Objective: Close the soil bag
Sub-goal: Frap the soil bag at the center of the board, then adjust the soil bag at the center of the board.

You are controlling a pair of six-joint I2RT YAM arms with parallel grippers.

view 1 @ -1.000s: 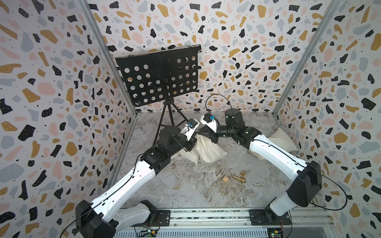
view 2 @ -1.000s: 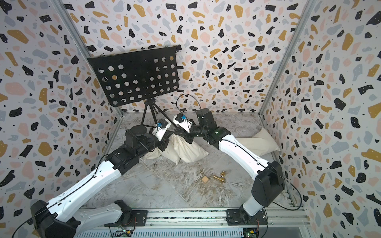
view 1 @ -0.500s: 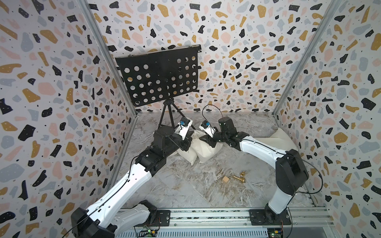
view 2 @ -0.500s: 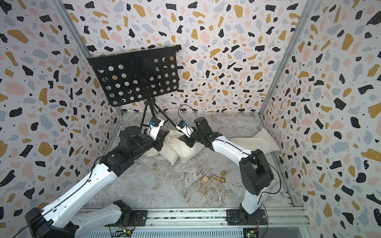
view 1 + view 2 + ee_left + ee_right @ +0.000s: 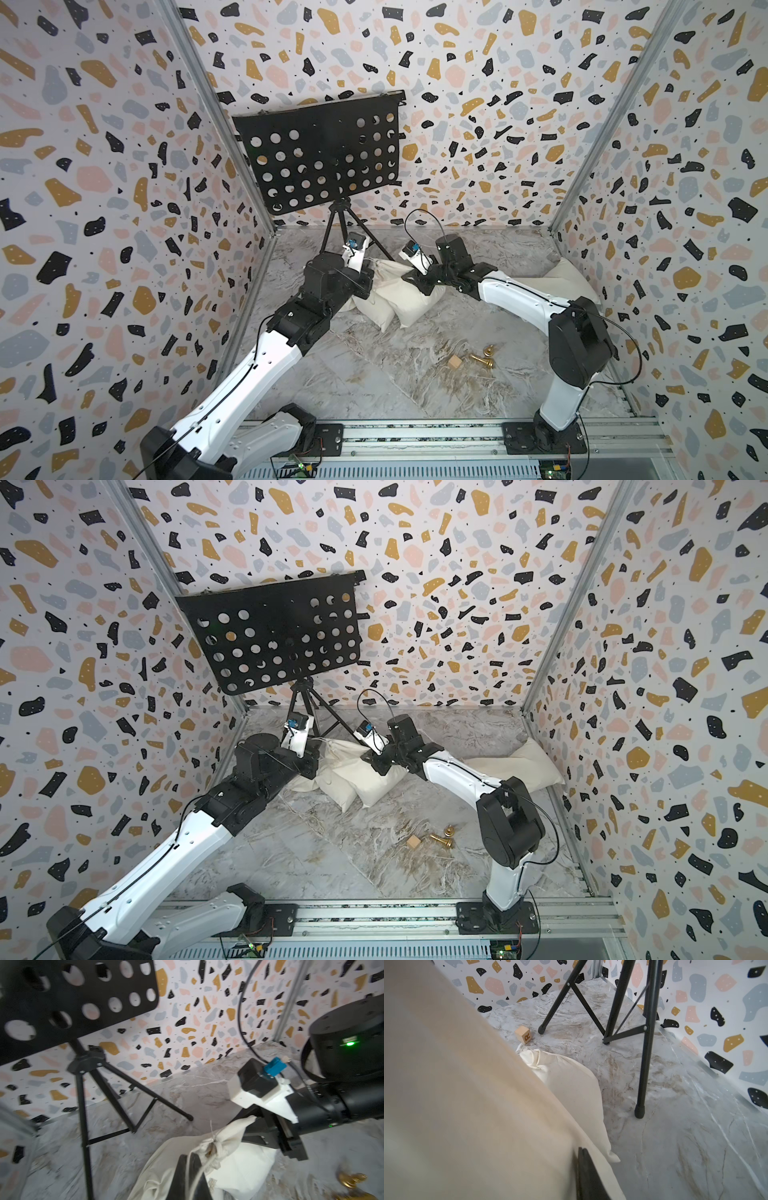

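Reference frame: the top views, with 6 o'clock at the front rail and 12 o'clock at the back wall

1. The front rail [image 5: 415, 434] at 6 o'clock carries both arm bases: the left arm at 7 o'clock, the right arm at 5 o'clock
2. At 4 o'clock from floor centre, a wooden block [image 5: 454, 362] lies with brass pieces [image 5: 483, 358] just beside it. Both are well apart from the sacks
3. From floor centre toward 10 o'clock, a group of cream sacks [image 5: 409, 305] stands bulky, each touching the next. The soil bag [image 5: 218, 1147] belongs to this group. Its neck is gathered into tight folds and sits between the two grippers
4. The left gripper [image 5: 189, 1156] is at 11 o'clock of the group. Its jaws are fully together and pinch the drawstring [image 5: 197, 1176], which runs from them to the gathered neck
5. The right gripper [image 5: 419, 283] is at 1 o'clock of the group, against the cloth just beside the neck. Cloth fills most of the right wrist view and only one finger [image 5: 584, 1169] shows. Whether the jaws stand apart or grip cloth cannot be told
6. A further sack [image 5: 571, 282] lies against the wall at 3 o'clock
7. Behind the group, a lettered block [image 5: 523, 1034] sits near a tripod foot. The music stand [image 5: 320, 160] stands at 11 o'clock with its perforated desk tilted
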